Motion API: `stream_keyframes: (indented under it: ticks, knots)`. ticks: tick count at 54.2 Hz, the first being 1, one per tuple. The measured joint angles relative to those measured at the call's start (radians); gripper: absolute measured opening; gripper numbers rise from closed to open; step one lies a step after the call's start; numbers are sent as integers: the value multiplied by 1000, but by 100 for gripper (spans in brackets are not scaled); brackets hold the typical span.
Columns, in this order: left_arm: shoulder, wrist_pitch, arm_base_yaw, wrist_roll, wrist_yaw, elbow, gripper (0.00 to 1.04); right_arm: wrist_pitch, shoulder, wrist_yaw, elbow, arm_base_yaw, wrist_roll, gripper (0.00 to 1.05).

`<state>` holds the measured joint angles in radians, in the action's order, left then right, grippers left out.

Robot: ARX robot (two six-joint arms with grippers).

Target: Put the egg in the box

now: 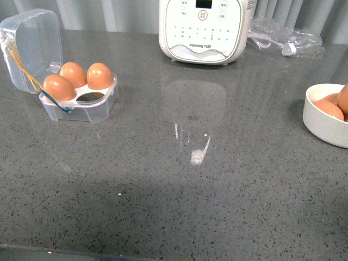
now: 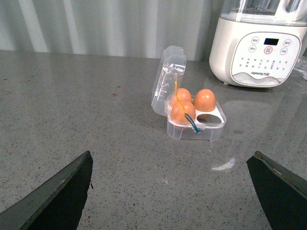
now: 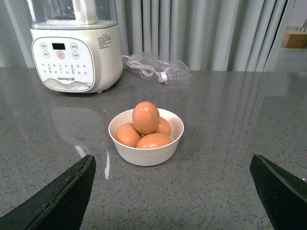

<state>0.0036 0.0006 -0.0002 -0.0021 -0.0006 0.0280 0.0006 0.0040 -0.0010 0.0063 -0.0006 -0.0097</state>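
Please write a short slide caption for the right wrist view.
White bowl holding four brown eggs, appliance behind it on grey counter.

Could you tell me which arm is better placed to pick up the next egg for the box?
The right. The open right claw faces the bowl of eggs, on the robot's right side; the left claw faces the box, away from them.
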Motion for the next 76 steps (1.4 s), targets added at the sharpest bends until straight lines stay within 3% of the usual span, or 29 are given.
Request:
stream_keyframes:
  ticks: [31,38,42,55,66,76]
  knots:
    - [0,0,0,0,0,0,98,0,0,0,0,0,0,97]
    - [0,0,0,0,-1,0,98,-10,63,239,16,61,-39,97]
    - [0,0,0,0,1,0,98,35,109,254,21,53,-57,97]
    - [0,0,0,0,0,0,98,334,369,143,67,-40,-104,97]
    - [0,0,0,0,0,0,98,649,806,-5,200,-140,-62,97]
    - [0,0,0,0,0,0,98,699,1186,-34,388,-133,17,97]
